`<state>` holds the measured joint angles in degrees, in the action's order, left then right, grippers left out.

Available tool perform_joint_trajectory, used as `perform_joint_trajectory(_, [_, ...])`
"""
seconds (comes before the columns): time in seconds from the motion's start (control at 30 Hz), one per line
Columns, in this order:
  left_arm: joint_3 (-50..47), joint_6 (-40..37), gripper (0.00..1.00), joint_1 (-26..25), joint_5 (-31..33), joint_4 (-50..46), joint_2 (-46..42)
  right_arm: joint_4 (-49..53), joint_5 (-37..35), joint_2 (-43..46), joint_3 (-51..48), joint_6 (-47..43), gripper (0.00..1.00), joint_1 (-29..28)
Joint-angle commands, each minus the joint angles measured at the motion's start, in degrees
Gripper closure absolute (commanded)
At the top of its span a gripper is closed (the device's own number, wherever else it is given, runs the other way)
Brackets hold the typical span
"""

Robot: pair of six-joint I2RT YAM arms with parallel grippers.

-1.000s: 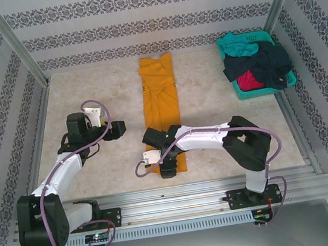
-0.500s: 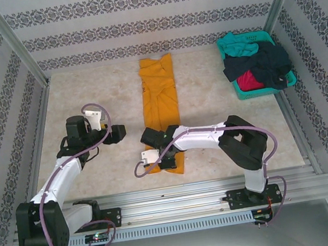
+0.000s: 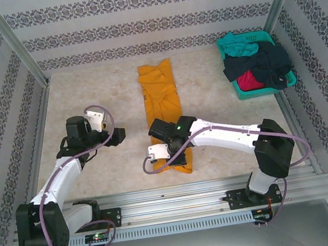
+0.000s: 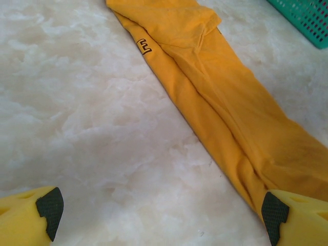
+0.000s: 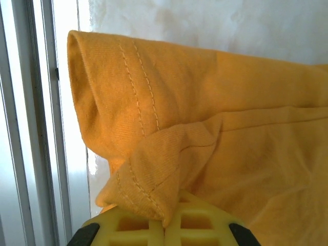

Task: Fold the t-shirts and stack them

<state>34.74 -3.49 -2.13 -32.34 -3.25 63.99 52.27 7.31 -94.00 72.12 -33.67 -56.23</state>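
**Colleague:** A pale marbled table [image 3: 87,97], patterned walls all round. What's on it?

**Me:** The orange-yellow t-shirt [image 3: 162,99] lies down the middle, already folded into a long narrow strip running away from me. My right gripper [image 3: 173,151] is clenched on its near hem, close to the aluminium rail [image 3: 192,192]. On the right wrist camera the cloth is bunched and pinched between the yellow jaws. I judge the grip is there to carry that end over towards the far end, halving the strip.

**Colleague:** And the left?

**Me:** The left gripper [image 3: 116,134] hangs spread wide and holds nothing. I keep it near the strip's left edge, probably to pin the cloth if it slides.

**Colleague:** How's the fabric?

**Me:** It's a soft matte knit with a double-stitched hem [image 5: 138,77] and a small label [image 4: 142,46] further up. It's limp, so I expect sag. The teal shirt [image 3: 240,44], dark navy shirt [image 3: 268,59] and red shirt [image 3: 249,79] are heaped in the rigid teal mesh basket [image 3: 242,95] at the far right.
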Motion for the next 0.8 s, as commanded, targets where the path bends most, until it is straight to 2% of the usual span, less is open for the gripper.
perform_joint_trajectory(0.0, [2.31, -8.63, 0.0, 0.46, 0.61, -4.69, -1.65, 6.37, 1.31, -0.47, 4.67, -2.85, 1.0, 3.08])
perform_joint_trajectory(0.17, [2.61, -14.19, 0.0, 0.35, -0.63, -7.68, -2.34, 7.88, 2.03, -5.51, 11.32, -6.32, 1.0, 8.07])
perform_joint_trajectory(0.5, [3.14, -17.7, 0.0, 0.37, -1.47, -13.85, -2.66, 4.22, 1.08, -20.07, 28.01, -9.5, 1.0, 15.95])
perform_joint_trajectory(0.77, [4.37, -18.23, 0.0, 0.37, -1.72, -14.69, -1.67, 4.19, 0.6, -25.29, 35.41, -8.51, 1.0, 19.56])
